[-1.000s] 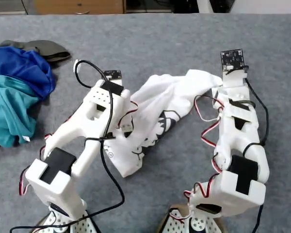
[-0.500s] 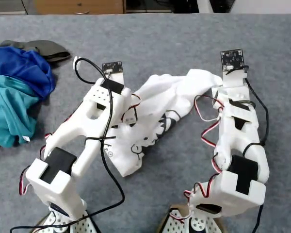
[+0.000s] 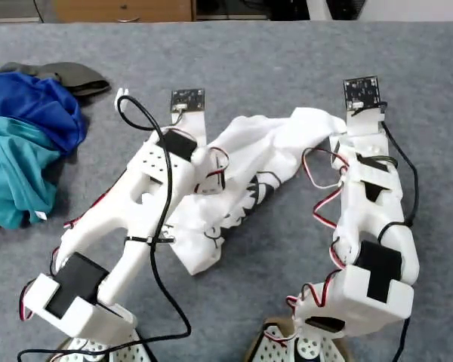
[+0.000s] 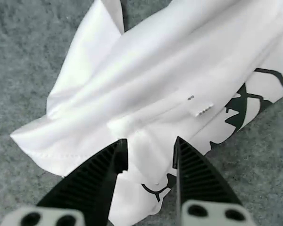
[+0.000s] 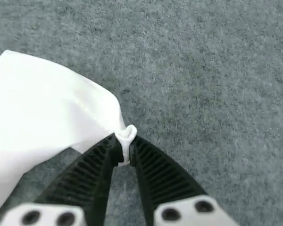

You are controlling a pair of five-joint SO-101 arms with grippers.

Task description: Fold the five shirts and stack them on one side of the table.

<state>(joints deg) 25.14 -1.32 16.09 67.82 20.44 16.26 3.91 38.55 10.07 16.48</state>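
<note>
A white shirt (image 3: 251,149) with a black print lies crumpled on the grey table between my two arms. In the left wrist view my left gripper (image 4: 150,147) is open just above the white shirt (image 4: 146,80), with a fold of cloth under the gap between its fingers. My right gripper (image 5: 126,147) is shut on a pinched corner of the white shirt (image 5: 42,103), at the shirt's far right end. From above, the left arm (image 3: 147,188) stretches over the shirt's left side and the right arm (image 3: 370,196) stands along its right side.
A heap of shirts sits at the table's left edge: a blue one (image 3: 34,105), a teal one (image 3: 15,173) and an olive one (image 3: 72,75) behind them. Bare grey table (image 3: 272,60) stretches beyond the white shirt.
My left arm has stretched farther out and to the right over the white shirt. The right arm has kept still, with the shirt's corner in its gripper.
</note>
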